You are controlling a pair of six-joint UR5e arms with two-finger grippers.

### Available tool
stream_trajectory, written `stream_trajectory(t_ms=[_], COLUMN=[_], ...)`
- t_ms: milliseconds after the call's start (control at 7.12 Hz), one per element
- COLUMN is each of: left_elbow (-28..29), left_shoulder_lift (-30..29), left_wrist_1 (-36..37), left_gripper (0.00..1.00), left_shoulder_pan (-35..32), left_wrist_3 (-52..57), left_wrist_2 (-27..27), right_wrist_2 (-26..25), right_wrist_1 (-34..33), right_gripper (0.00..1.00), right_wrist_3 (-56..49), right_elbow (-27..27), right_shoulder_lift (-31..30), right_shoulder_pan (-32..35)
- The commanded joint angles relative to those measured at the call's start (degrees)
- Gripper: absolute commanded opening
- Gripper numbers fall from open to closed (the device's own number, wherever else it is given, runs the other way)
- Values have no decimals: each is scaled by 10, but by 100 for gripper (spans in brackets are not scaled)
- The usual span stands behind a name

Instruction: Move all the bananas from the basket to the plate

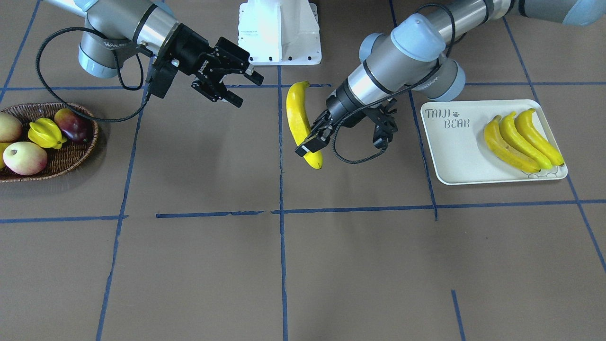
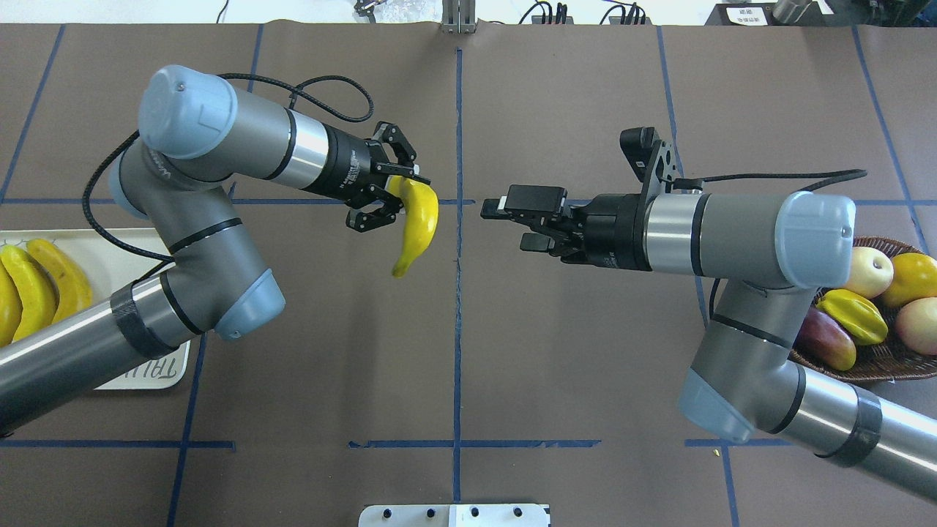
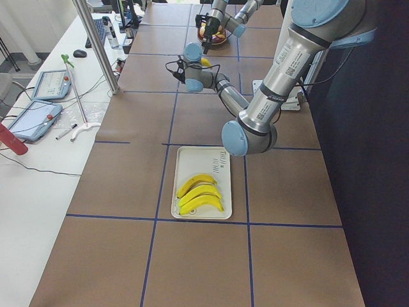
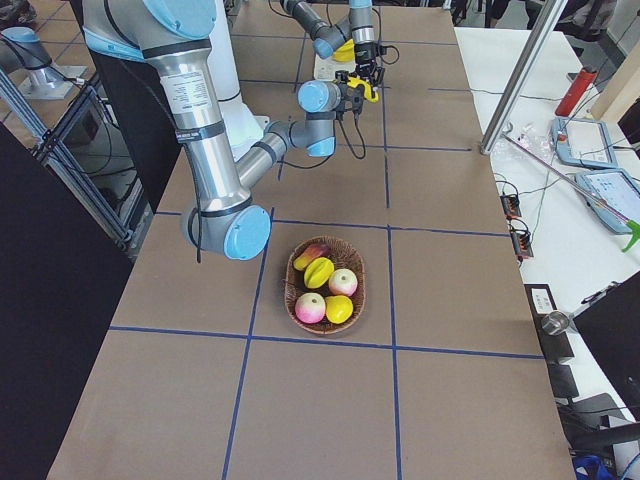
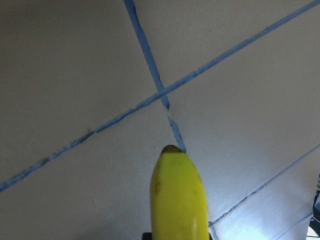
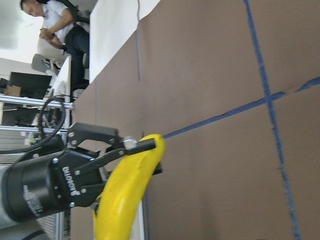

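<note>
One banana (image 2: 417, 219) hangs over the counter's (image 2: 512, 366) centre, clamped near its upper end in the left tool (image 2: 401, 192). At its 3 o'clock, apart, the right tool (image 2: 512, 222) stands wide. Seen from overhead, three bananas (image 2: 36, 293) lie on the plate (image 2: 139, 373) at 9 o'clock. The basket (image 2: 864, 369) at 3 o'clock holds other fruit (image 2: 867, 272).

Three glossy yellow bananas (image 1: 523, 139) with dark tips are lying side by side, touching one another, slantwise on the half of the plate (image 1: 454, 156) away from its lettering. The off-white rectangular plate is sitting flat on the tabletop (image 1: 331, 265) at the robot's left. A fourth banana (image 1: 299, 113) is hanging in the air over the middle of the tabletop, well apart from plate and basket (image 1: 87, 147), with the left arm's jaws pinching it near one end. The round brown wicker basket is resting at the robot's right.
</note>
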Motion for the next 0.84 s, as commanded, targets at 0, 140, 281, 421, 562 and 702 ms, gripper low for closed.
stream_trajectory(t_ms=[0, 140, 281, 421, 562, 702], left_elbow=[2, 1, -2, -4, -5, -11], left_shoulder_lift=[67, 90, 99, 112, 135, 166], left_wrist_1=[7, 40, 113, 166, 176, 181], left_gripper=[0, 0, 0, 0, 0, 0], left_shoulder_pan=[-74, -92, -110, -123, -136, -136], left_wrist_3=[56, 134, 233, 306, 337, 357], left_wrist_2=[-66, -65, -64, -58, -45, -37], right_wrist_2=[86, 105, 105, 105, 107, 109], right_wrist_1=[-147, -224, -304, -386, -461, -531], right_gripper=[100, 100, 100, 100, 100, 100], right_wrist_3=[-68, -113, -167, -248, -332, -420], right_elbow=[3, 6, 10, 9, 13, 15], right_shoulder_lift=[2, 2, 0, 1, 1, 0], right_shoulder_pan=[61, 80, 92, 104, 127, 152])
